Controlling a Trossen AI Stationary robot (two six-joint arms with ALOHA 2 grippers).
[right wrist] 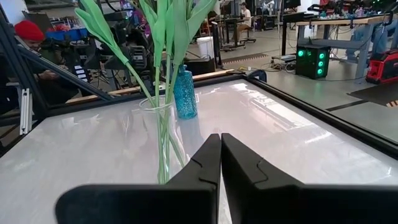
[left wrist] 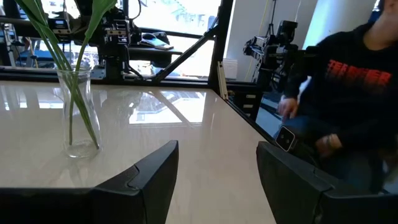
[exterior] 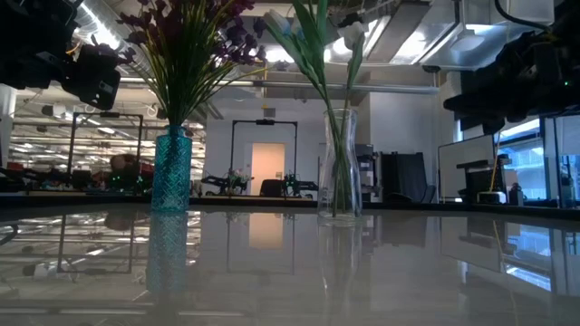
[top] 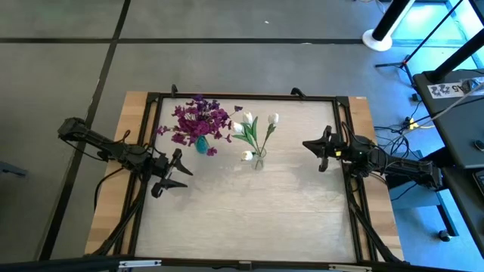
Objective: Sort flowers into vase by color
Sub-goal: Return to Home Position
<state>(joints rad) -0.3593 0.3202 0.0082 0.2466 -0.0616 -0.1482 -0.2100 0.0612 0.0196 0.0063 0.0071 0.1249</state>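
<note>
Both empty: left claw (left wrist: 217, 149) half open, right claw (right wrist: 220, 137) closed, flowers (top: 200, 121) between them.

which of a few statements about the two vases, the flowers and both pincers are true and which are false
1. The purple-magenta blossom stems stand in the teal textured glass vase. True.
2. The white tulip buds lie flat, outside any vase. False: they stand on their green stems in the clear glass vase.
3. The left pincer is open and holds nothing. True.
4. The right pincer is clamped on a tulip stem. False: it is shut on nothing, apart from the clear glass vase.
5. The teal textured glass vase is on the right arm's side of the clear glass vase. False: it is on the left arm's side.
</note>
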